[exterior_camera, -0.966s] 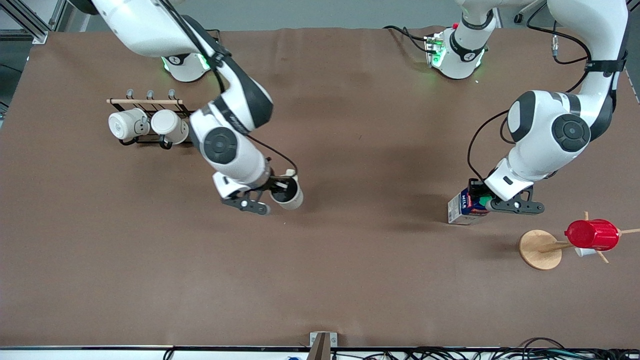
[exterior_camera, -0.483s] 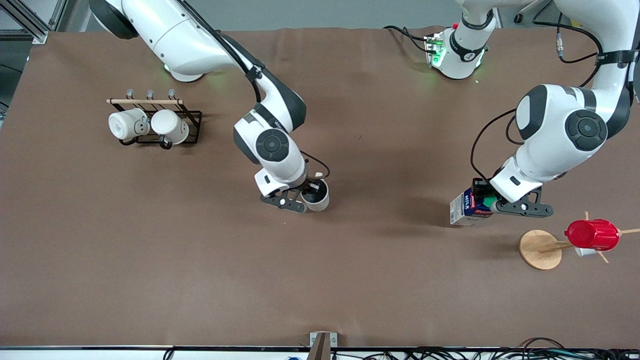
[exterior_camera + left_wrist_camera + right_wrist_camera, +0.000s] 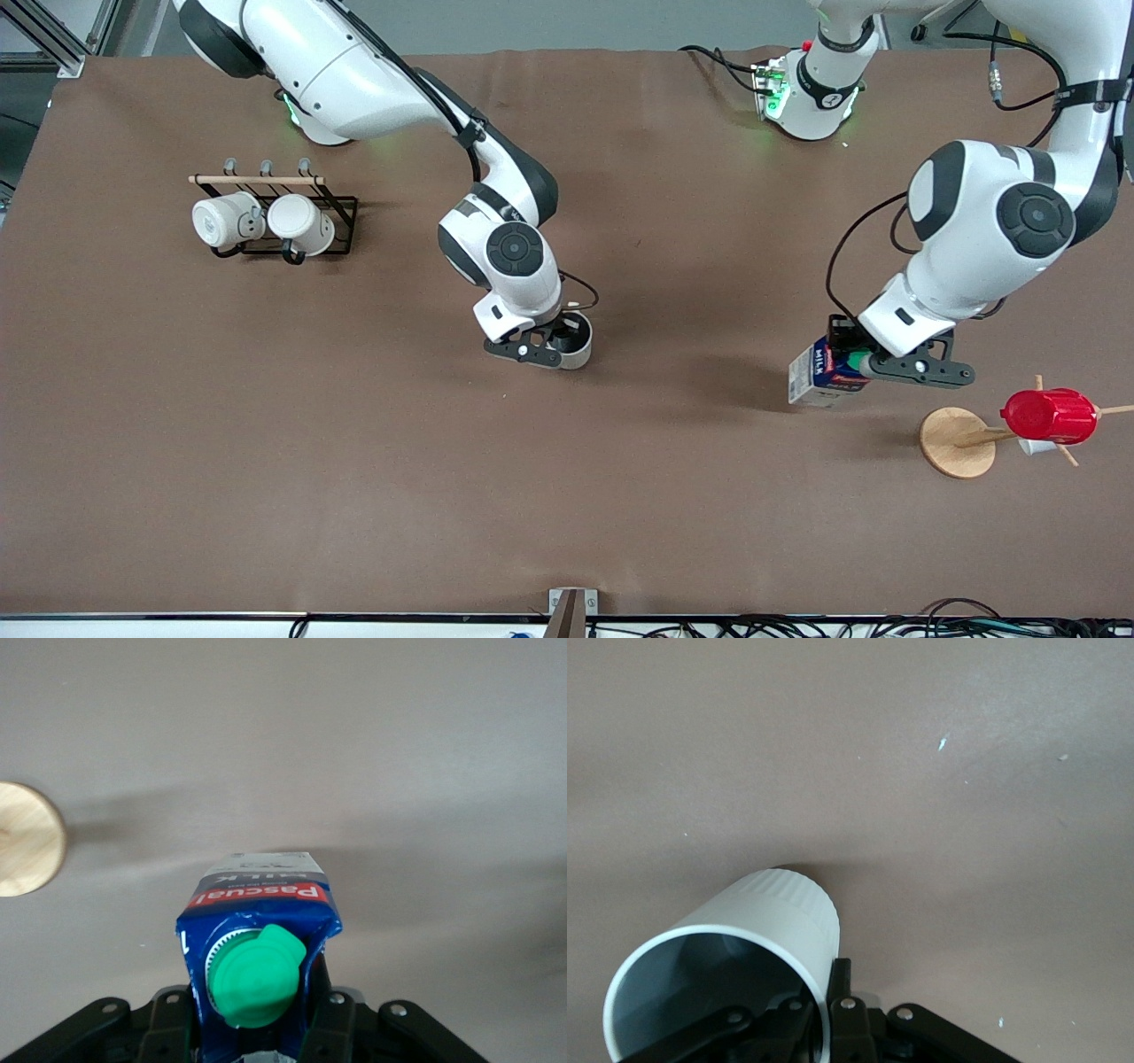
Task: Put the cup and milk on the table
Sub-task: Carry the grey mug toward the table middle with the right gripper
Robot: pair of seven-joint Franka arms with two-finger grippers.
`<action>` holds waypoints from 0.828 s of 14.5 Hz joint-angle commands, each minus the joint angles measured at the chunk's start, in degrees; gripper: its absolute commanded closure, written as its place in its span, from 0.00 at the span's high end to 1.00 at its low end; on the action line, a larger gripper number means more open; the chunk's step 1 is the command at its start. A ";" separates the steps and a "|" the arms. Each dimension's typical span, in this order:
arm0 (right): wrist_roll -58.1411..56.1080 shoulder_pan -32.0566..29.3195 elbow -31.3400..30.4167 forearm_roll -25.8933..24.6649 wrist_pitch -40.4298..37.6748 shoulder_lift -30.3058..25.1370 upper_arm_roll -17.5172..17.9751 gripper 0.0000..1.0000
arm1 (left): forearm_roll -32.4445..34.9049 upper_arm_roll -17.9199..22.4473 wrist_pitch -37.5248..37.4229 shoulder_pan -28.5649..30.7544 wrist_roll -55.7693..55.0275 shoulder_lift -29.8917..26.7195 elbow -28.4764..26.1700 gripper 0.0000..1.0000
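Note:
The cup (image 3: pixel 576 346), cream-beige with a dark inside, is held by my right gripper (image 3: pixel 556 341), which is shut on its rim, one finger inside and one outside. It hangs low over the middle of the brown table (image 3: pixel 567 496). In the right wrist view the cup (image 3: pixel 744 939) fills the lower part over the bare tabletop. The milk (image 3: pixel 817 377), a blue and white carton with a green cap, is gripped at its top by my left gripper (image 3: pixel 864 361) well above the table. In the left wrist view the milk (image 3: pixel 257 930) sits between the part-open jaws.
A black wire rack (image 3: pixel 341 221) with two whiter mugs (image 3: pixel 226 221) stands toward the right arm's end. A wooden stand (image 3: pixel 955 441) carrying a red ribbed cup (image 3: pixel 1050 415) stands beside the milk, toward the left arm's end; its round base shows in the left wrist view (image 3: pixel 27 850).
My right gripper carried the cup from beside the rack toward the table's middle and lowered it. My left gripper with the milk shifted only slightly and rose a little.

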 commanded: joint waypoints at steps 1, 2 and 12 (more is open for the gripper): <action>1.38 0.10 1.35 -1.41 0.32 0.93 -0.08 0.13 | 0.04 -0.09 -1.74 -3.38 -5.05 0.11 1.96 0.43; 1.29 -0.17 1.35 -1.41 0.32 0.93 -0.08 0.33 | 0.05 -0.09 -2.00 -4.26 -6.63 0.72 2.23 0.42; 0.59 -7.17 -0.14 -2.45 -11.88 -15.39 -0.16 1.00 | 0.40 0.09 -2.70 -15.07 -25.09 8.71 11.01 0.41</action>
